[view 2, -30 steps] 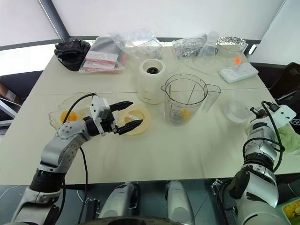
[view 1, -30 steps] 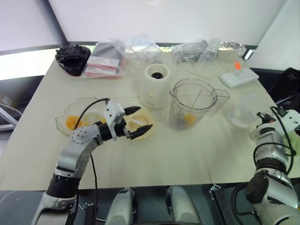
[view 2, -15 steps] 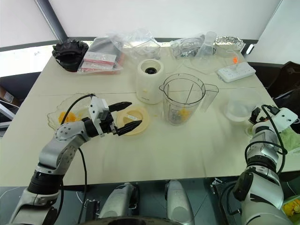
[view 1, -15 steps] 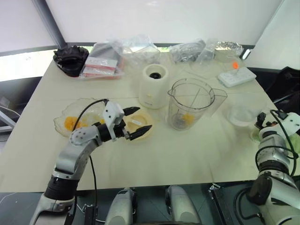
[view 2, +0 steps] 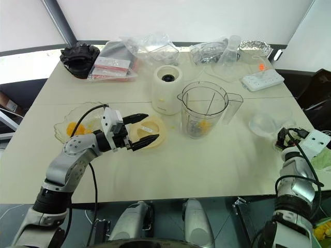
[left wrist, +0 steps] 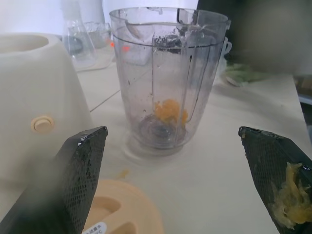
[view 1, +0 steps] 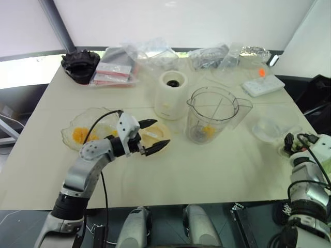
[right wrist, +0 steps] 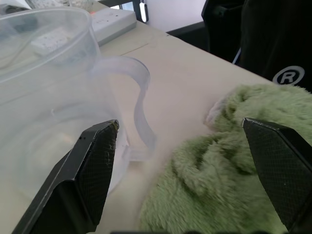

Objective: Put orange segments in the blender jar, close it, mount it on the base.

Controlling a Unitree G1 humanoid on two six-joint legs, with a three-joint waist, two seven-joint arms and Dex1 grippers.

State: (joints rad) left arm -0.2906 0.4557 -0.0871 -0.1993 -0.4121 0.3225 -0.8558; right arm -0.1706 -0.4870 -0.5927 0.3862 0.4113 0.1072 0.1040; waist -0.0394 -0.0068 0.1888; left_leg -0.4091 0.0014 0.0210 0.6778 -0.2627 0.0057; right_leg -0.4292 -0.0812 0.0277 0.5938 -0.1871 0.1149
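Meanwhile both grippers' fingers stand released: left gripper (view 1: pixel 155 137) over the cream lid (view 1: pixel 160 135), right gripper (right wrist: pixel 190 170) facing a green cloth (right wrist: pixel 229 185).

The blender jar (view 1: pixel 212 114) stands mid-table with orange segments (left wrist: pixel 169 110) in its bottom. The base (view 1: pixel 172 95) stands just left of it and slightly farther back. A glass bowl (view 1: pixel 88 129) sits at the left, and a lid (view 1: pixel 155 138) lies between bowl and jar.

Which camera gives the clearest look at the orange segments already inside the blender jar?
The left wrist view: it looks straight through the blender jar wall at the orange segments resting by the blades. Both eye views show them as a small orange patch low in the jar.
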